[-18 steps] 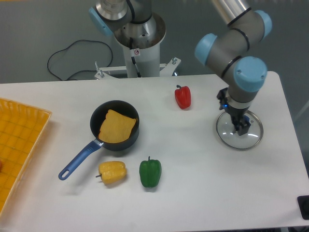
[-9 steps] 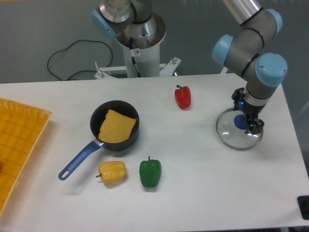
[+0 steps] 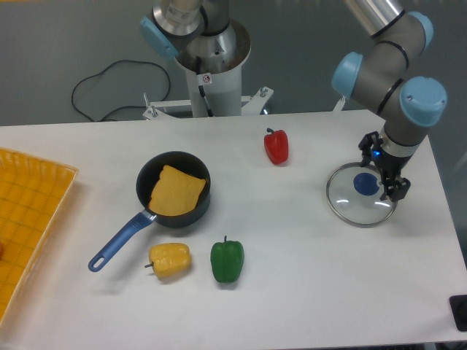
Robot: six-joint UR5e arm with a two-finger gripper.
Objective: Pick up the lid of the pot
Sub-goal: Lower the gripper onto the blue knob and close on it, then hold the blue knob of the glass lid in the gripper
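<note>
Note tan piece [image 3: 176,193] in pan [image 3: 151,169], red bit [image 3: 1,249] in crate [image 3: 44,219] at left edge. Find lid [image 3: 350,207], blue knob [image 3: 366,184] up, flat on surface [image 3: 306,292], partly beneath tool [image 3: 384,169]; see fingers well parted, gripping nothing.

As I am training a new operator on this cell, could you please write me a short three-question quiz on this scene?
1. Multiple choice: what is in the black pan?
A) a red pepper
B) a flat orange-brown piece
C) a green pepper

2. Look at the fingers and the blue knob of the pot lid. True or false: the knob is gripped between the fingers.

3. Fill in the missing word: the handle of the pan is ______ in colour.

Key: 1: B. 2: False. 3: blue.
</note>
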